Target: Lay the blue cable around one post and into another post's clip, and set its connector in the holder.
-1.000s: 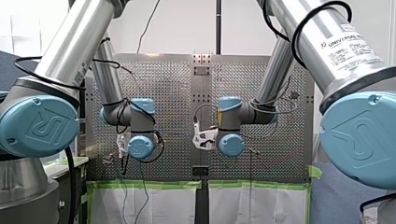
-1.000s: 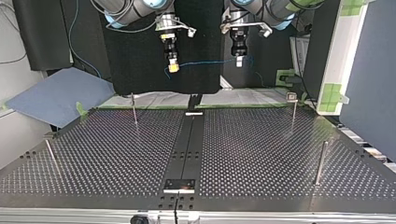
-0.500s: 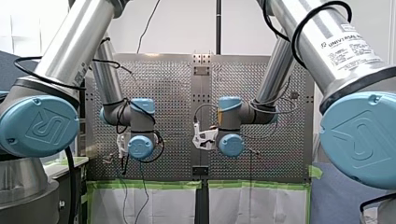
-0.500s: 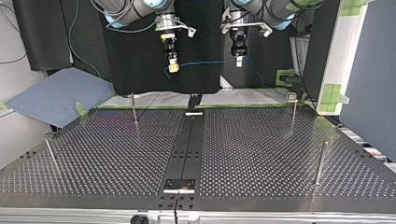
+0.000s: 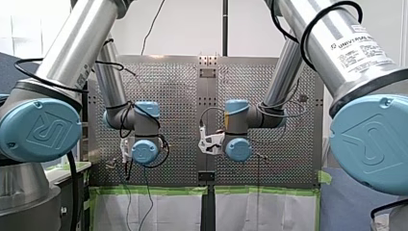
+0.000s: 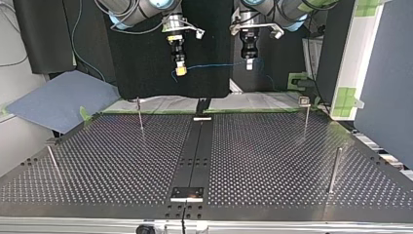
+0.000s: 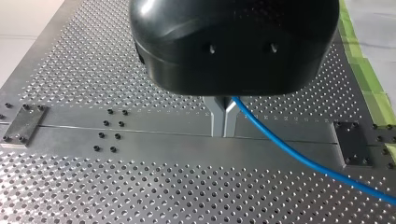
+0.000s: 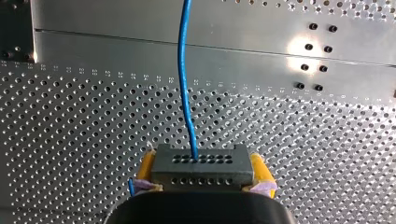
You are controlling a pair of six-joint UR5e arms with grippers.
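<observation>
You've got my right hand (image 8: pixel 203 167) clamping the dark connector (image 8: pixel 202 161) between yellow pads (image 8: pixel 146 164) and my left hand (image 7: pixel 223 122) pinched on the blue cable (image 7: pixel 280 147), both well above the desk (image 6: pixel 272 156), though the front view hides both behind the wrists (image 5: pixel 145 150) and the cable's tail runs out of frame.

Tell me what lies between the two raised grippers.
Only the thin blue cable, strung through the air from the dark grey connector in my right gripper to my left gripper; the top view shows it.
</observation>
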